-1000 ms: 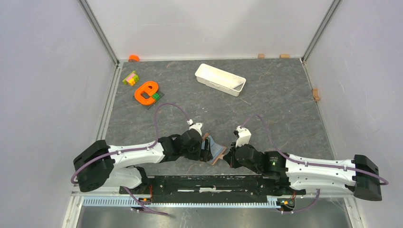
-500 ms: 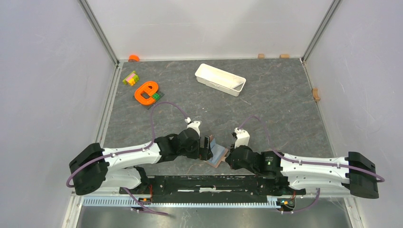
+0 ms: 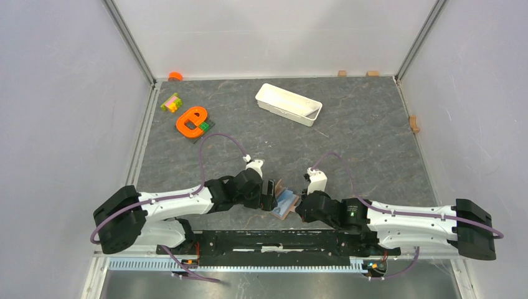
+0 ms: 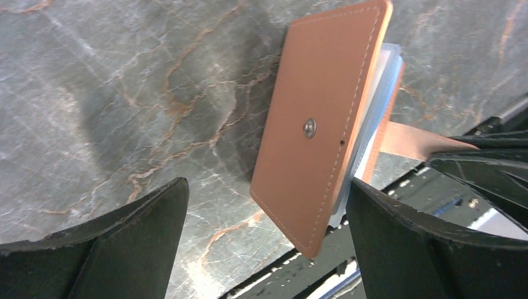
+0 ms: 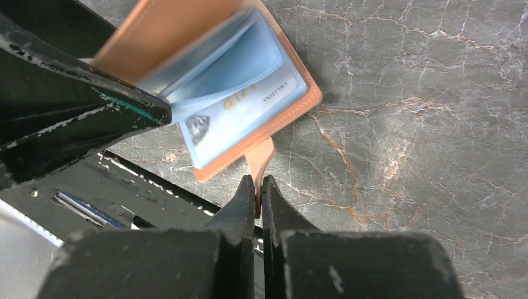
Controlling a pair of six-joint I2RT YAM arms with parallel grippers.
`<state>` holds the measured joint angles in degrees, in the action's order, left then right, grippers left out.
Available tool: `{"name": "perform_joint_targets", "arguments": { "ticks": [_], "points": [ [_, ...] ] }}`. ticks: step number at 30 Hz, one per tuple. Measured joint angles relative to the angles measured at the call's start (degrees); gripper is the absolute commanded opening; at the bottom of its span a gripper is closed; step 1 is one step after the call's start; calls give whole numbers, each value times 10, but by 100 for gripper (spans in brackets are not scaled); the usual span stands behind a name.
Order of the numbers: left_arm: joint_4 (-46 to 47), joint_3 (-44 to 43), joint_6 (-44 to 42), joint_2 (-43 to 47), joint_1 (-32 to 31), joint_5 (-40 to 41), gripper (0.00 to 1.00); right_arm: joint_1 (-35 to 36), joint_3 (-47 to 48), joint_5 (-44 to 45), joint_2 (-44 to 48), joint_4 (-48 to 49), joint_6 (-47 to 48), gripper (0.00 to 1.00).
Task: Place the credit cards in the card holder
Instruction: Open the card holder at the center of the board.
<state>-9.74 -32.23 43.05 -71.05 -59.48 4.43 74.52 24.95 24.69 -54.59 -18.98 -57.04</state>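
Note:
The brown card holder [image 4: 324, 118] is held tilted, half open, low over the table near its front edge, its round snap [image 4: 309, 128] facing the left wrist camera. Pale blue plastic sleeves [image 5: 240, 106] sit inside it, one with printed text showing; their edges [image 4: 381, 93] peek out behind the flap. My right gripper [image 5: 258, 187] is shut on the holder's thin strap [image 5: 260, 156]. My left gripper [image 4: 264, 249] is wide open, with the holder's lower corner between its fingers, near the right finger and not gripped. From above, the holder [image 3: 285, 202] lies between both grippers.
A long white tray [image 3: 288, 104] stands at the back. An orange ring-shaped toy [image 3: 192, 121], a coloured block [image 3: 170, 102] and an orange cap [image 3: 175, 76] sit at the back left. The black base rail [image 3: 274, 240] runs just in front of the holder.
My left gripper has opened wide and drawn slightly back from the holder. The holder has sunk flatter, and my right arm has lowered a little, still gripping the strap.

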Motion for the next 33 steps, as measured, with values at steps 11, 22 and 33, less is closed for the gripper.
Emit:
{"name": "perform_joint_targets", "arguments": {
  "ticks": [11,22,33],
  "points": [
    [-38,0,-1,12,3,91,81,0,0,16,-3,-22,-7,0],
    [3,12,-10,0,57,42,67,-14,-2,24,-29,-27,9,0],
    [96,30,-57,-35,116,-101,49,-119,-13,-52,-30,21,123,0]
  ]
}}
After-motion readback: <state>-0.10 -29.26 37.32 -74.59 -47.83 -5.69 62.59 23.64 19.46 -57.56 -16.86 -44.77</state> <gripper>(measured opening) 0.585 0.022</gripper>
